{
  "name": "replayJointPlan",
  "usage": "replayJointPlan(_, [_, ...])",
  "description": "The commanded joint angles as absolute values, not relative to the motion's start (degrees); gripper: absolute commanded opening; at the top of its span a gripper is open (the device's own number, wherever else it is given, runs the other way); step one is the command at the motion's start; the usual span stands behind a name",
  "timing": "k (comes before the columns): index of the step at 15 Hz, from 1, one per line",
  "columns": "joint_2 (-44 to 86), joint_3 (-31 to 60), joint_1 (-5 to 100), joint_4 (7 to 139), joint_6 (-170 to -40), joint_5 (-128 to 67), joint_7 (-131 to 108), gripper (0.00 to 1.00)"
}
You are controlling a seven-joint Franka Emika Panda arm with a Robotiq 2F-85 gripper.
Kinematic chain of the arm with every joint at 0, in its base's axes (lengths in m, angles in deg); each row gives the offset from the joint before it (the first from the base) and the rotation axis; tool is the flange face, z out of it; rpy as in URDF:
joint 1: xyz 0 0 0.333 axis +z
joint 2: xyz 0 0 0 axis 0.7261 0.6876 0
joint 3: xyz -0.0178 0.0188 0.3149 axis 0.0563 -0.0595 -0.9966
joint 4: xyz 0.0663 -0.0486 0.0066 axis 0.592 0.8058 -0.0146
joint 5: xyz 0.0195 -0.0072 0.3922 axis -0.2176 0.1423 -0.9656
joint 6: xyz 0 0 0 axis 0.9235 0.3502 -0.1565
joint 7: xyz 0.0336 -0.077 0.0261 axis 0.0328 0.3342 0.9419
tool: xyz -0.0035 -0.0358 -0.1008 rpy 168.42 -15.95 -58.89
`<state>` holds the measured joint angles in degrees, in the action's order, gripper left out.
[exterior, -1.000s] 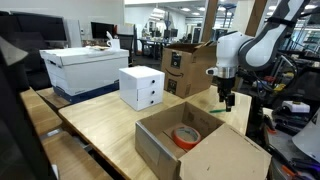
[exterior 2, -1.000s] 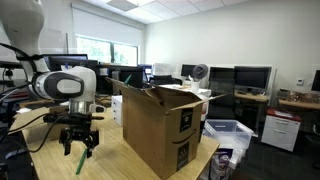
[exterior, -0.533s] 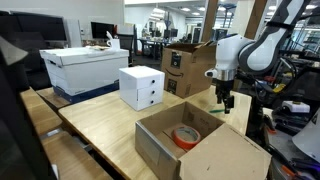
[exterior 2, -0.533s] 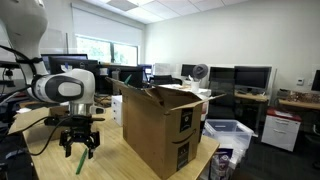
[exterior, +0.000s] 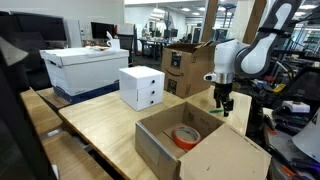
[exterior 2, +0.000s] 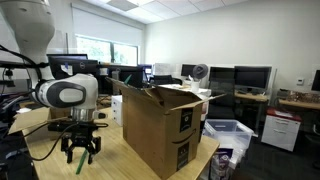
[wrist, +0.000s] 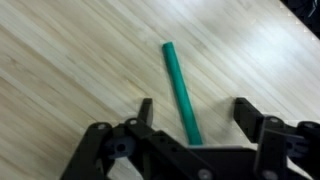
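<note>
Gripper (wrist: 193,106) spread wide, above green stick (wrist: 180,85) — perhaps a marker — on wooden table (wrist: 60,60)

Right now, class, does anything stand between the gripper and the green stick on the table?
Nothing visible does. In the wrist view the green stick lies bare on the wooden table, its near end between the fingers of the open gripper, apart from both.
</note>
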<state>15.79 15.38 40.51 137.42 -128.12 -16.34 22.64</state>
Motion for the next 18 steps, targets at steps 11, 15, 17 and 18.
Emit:
replayJointPlan(11, [16.3,13.8,38.1,137.4,-129.8,-18.4,26.3,0.07])
replayJointPlan(15, [15.9,13.8,38.4,136.9,-127.1,-18.6,25.4,0.08])
replayJointPlan(17, [15.7,13.5,38.3,136.6,-125.5,-19.4,25.7,0.08])
replayJointPlan(18, [15.2,13.2,38.3,136.6,-124.4,-20.2,25.9,0.08])
